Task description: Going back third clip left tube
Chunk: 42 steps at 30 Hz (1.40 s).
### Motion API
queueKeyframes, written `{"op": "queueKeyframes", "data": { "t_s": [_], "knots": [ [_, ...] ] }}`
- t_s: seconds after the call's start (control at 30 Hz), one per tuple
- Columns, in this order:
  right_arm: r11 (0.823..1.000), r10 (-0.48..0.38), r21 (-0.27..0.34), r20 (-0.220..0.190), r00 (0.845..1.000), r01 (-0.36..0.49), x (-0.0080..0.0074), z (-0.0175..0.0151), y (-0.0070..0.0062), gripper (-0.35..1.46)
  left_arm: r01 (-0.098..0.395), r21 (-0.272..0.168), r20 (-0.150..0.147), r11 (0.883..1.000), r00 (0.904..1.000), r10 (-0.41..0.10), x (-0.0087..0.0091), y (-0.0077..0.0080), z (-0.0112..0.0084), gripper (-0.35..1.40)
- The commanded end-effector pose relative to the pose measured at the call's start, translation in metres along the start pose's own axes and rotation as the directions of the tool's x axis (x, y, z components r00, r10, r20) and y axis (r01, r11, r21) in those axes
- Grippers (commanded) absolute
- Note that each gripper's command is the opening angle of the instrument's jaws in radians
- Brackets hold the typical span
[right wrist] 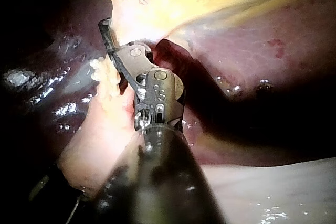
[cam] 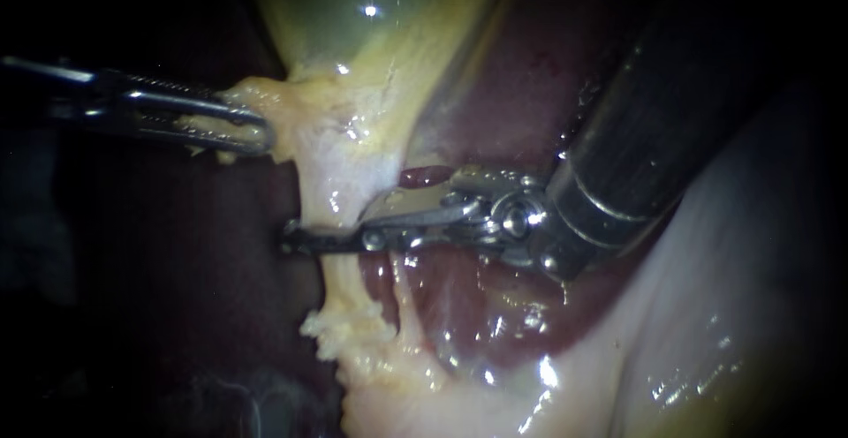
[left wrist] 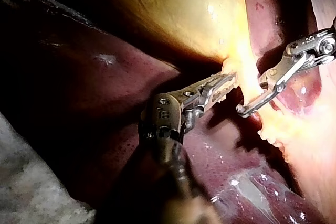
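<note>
The yellow-green gallbladder (cam: 371,32) narrows into pale tissue that runs down as the left tube (cam: 340,283); a thinner strand (cam: 405,301) lies just to its right. My left instrument (cam: 256,133) enters from the left, jaws shut on the pale tissue at the gallbladder's neck, holding it leftward; the same grip shows in the left wrist view (left wrist: 228,82). My right instrument (cam: 296,237) comes from the upper right. Its long thin jaws lie across the left tube with a narrow gap, tips just past its left side (left wrist: 242,110) (right wrist: 107,27). I make out pale clips below the jaws.
Dark red liver (cam: 495,94) lies behind the tubes and to the left (left wrist: 79,77). A pale glistening fold (cam: 707,314) fills the lower right. Knobbly pale clips sit across the tube's lower end. The right instrument's thick shaft (cam: 654,129) covers the upper right.
</note>
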State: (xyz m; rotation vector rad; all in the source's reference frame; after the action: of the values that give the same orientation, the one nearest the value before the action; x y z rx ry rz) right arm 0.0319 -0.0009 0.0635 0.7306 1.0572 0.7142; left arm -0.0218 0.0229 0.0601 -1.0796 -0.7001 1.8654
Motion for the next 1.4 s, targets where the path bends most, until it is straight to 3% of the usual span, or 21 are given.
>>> {"op": "queueKeyframes", "data": {
  "t_s": [0.03,0.47,0.5,0.6,0.67,0.83,1.0,1.2,1.4],
  "knots": [
    [1.000,0.000,0.000,0.000,1.000,0.000,0.0000,0.0000,0.0000,-0.35,0.001,-0.001,0.000,1.000,1.0000,-0.001,0.0000,0.0000,0.0000,-0.35],
    [1.000,-0.005,0.019,0.005,1.000,0.005,0.0001,-0.0001,-0.0003,-0.35,0.003,-0.003,0.001,1.000,1.0000,-0.003,0.0004,0.0002,-0.0004,-0.35],
    [0.999,-0.017,0.033,0.004,1.000,0.016,0.0001,-0.0001,-0.0003,-0.28,0.003,-0.003,0.001,1.000,1.0000,-0.003,0.0004,0.0002,-0.0004,-0.35],
    [0.997,-0.056,0.048,-0.029,0.998,0.057,0.0001,0.0000,-0.0004,0.22,0.003,-0.004,0.002,1.000,1.0000,-0.003,0.0004,0.0002,-0.0005,-0.35],
    [0.997,-0.055,0.047,-0.033,0.998,0.057,0.0002,0.0003,-0.0004,0.41,0.003,-0.004,0.002,1.000,1.0000,-0.003,0.0004,0.0002,-0.0005,-0.35],
    [0.992,-0.115,0.047,-0.051,0.992,0.118,-0.0001,0.0008,-0.0004,0.49,0.003,-0.004,0.002,1.000,1.0000,-0.003,0.0003,0.0002,-0.0006,-0.35],
    [0.970,-0.235,0.045,-0.052,0.971,0.237,-0.0007,0.0001,-0.0004,0.50,0.002,-0.005,0.002,1.000,1.0000,-0.002,0.0002,0.0001,-0.0007,-0.35],
    [0.932,-0.357,0.050,-0.053,0.932,0.360,-0.0018,-0.0026,-0.0006,0.50,0.001,-0.005,0.003,1.000,1.0000,-0.001,0.0001,0.0000,-0.0009,-0.35],
    [0.913,-0.403,0.060,-0.012,0.915,0.403,-0.0029,-0.0053,-0.0006,0.50,0.001,-0.005,0.003,1.000,1.0000,-0.001,0.0001,0.0000,-0.0009,-0.35]
  ]
}}
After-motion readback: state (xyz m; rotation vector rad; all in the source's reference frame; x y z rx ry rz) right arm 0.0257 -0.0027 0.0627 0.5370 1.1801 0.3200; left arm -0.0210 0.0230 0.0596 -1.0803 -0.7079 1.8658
